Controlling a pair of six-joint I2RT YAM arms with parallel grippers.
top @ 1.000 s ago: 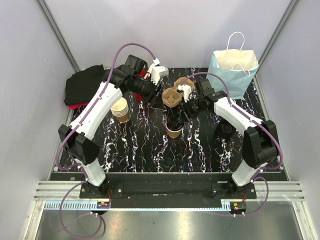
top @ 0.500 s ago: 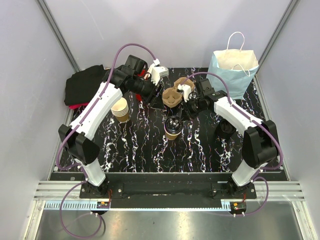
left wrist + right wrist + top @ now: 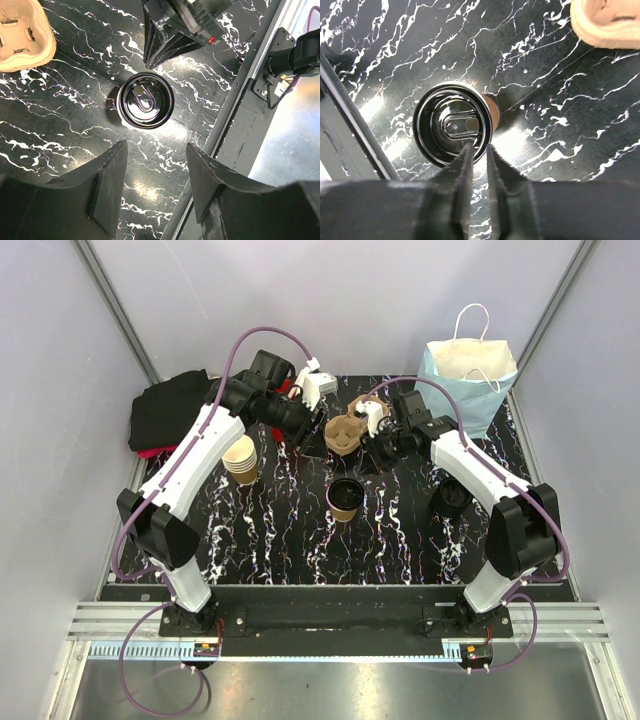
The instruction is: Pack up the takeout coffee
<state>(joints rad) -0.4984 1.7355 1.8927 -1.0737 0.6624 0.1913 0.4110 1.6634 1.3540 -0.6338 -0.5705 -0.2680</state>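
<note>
The right pincer's narrower gap is what has changed. From the top camera, the right pincer (image 3: 372, 453) has hardly moved and still hangs close over the takeout coffee (image 3: 344, 498). It is now near the moulded-pulp cup carrier (image 3: 345, 430), and still over the cup's top, as it was a second ago. The cup stands upright and alone about mid-bench, with its black lid (image 3: 344, 490) in place. The left pincer (image 3: 308, 435) hangs just beside the carrier, toward the left edge, and has not moved. The blue paper bag (image 3: 465, 380) stands at the far right corner, well apart from the cup.

From the left wrist, the left pincer (image 3: 156, 150) stands apart with nothing between its fingers. It looks down on the black lid (image 3: 145, 100), which appears to sit level all round. A corner of the moulded-pulp cup carrier (image 3: 22, 35) shows at the edge of the view.

From the right wrist, the right pincer (image 3: 477, 150) has come together to a narrow slit and grips nothing. It hovers over the rim of the black lid (image 3: 452, 131), and a sliver of the takeout coffee (image 3: 492, 106) shows tan beside the lid.

By my reading, the lidding step looks finished, so the cup seems ready to go into the carrier or the bag. Neither arm holds it yet.
</note>
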